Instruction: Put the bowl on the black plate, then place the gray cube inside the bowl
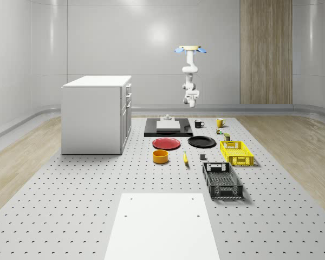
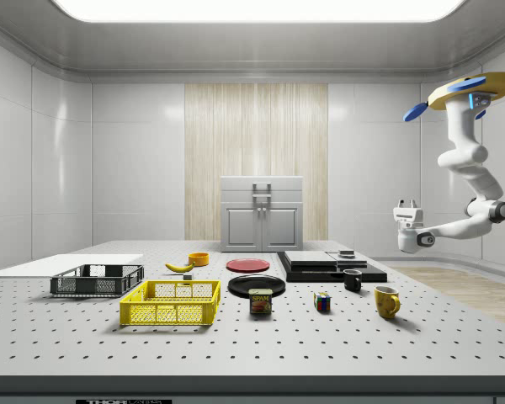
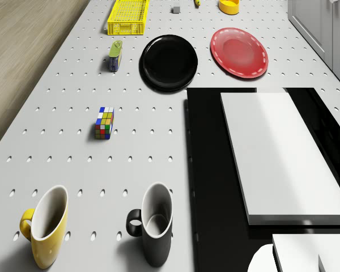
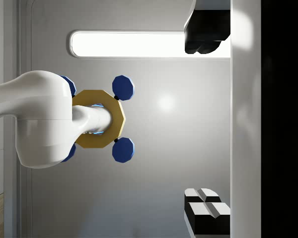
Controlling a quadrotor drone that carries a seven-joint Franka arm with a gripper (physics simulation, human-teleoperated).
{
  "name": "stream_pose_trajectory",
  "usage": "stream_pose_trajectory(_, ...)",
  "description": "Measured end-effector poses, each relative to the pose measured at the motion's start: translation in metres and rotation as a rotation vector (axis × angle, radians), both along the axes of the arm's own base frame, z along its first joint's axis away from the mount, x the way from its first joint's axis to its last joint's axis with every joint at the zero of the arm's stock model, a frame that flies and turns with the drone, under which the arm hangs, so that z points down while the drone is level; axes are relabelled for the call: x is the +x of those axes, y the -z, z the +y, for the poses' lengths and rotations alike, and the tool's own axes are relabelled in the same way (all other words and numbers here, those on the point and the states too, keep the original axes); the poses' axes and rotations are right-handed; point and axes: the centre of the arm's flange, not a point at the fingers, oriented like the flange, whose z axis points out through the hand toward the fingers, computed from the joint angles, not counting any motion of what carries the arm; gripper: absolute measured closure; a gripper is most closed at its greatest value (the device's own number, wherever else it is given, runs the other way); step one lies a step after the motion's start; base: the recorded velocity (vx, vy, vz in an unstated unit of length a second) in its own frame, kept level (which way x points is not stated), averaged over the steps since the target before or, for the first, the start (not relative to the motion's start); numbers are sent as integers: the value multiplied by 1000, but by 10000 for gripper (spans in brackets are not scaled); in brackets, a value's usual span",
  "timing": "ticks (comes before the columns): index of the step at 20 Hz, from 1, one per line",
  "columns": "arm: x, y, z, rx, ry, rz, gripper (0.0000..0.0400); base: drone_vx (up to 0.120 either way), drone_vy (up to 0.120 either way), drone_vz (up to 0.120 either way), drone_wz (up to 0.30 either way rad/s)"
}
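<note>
The orange bowl (image 1: pixel 161 156) (image 2: pixel 199 258) (image 3: pixel 229 5) sits on the table, apart from the black plate (image 1: pixel 201 142) (image 2: pixel 257 285) (image 3: pixel 169 62). The small gray cube (image 1: pixel 202 157) (image 3: pixel 175 9) lies on the table between the bowl and the yellow basket. The drone (image 1: pixel 190 50) (image 2: pixel 467 88) hovers high over the table's far end, behind the mugs. Its arm hangs down and bends, so my gripper (image 1: pixel 190 100) (image 2: pixel 407 203) (image 4: pixel 204 119) points upward, far from bowl, plate and cube. The fingers (image 4: pixel 206 208) stand wide apart, open and empty.
A red plate (image 1: pixel 167 143) lies beside the black one. A black slab with a white block (image 1: pixel 168 127), a black mug (image 3: pixel 154 226), a yellow mug (image 3: pixel 45 224), a puzzle cube (image 3: pixel 104 123), a can (image 3: pixel 115 55), a yellow basket (image 1: pixel 236 152), a black basket (image 1: pixel 222 180) and a white cabinet (image 1: pixel 97 114) share the table.
</note>
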Motion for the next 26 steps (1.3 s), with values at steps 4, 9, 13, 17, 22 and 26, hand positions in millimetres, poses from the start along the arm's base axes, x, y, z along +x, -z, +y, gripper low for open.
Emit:
stream_pose_trajectory(4,0,-5,0,0,0,-3,0,120,-120,0,0)
stream_pose_trajectory(9,0,-7,0,0,0,-7,0,120,-120,0,0)
stream_pose_trajectory(13,0,-8,0,0,0,-10,0,120,-120,0,0)
stream_pose_trajectory(17,0,-8,0,-1,0,-13,0,120,-120,0,0)
stream_pose_trajectory(22,-1,-8,0,-2,0,-17,0,120,-120,0,0)
stream_pose_trajectory(26,-1,-8,0,-4,0,-20,0,120,-120,0,0)
